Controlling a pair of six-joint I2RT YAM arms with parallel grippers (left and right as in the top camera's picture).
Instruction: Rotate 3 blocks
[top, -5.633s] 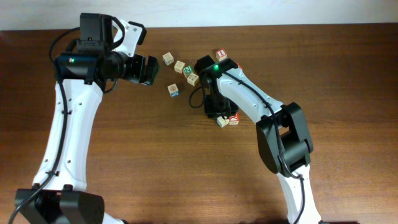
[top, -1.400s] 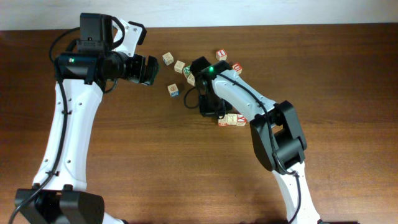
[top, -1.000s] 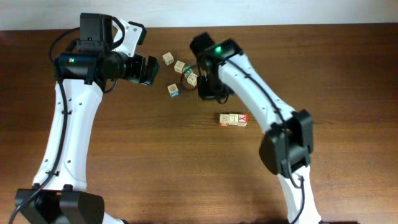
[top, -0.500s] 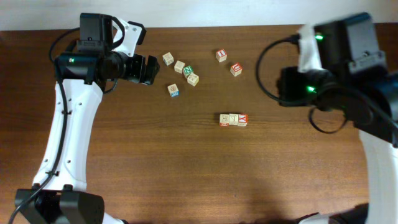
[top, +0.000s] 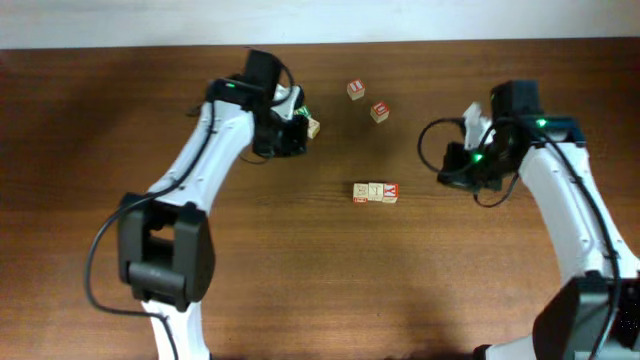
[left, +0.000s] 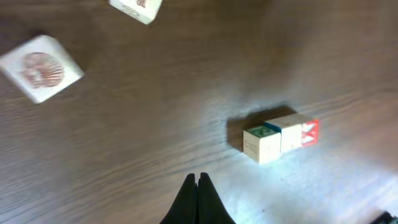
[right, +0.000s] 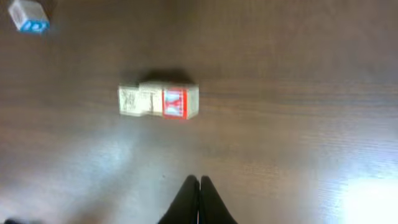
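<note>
Three blocks (top: 375, 192) lie in a touching row on the table (top: 300, 290), between left gripper (left: 198, 182) and right gripper (right: 198, 182); both pressed together, empty, well clear of the row.

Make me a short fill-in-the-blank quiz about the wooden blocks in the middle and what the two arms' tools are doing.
1. The three blocks lie touching, side by side, in a single ___ on the table.
2. The left tool and the right tool both have their fingers ___.
3. The Y block at one end of the line has a face printed in ___.
4. Both tools hang clear of the blocks, and each holds ___.

Missing words: row; shut; red; nothing.
</note>
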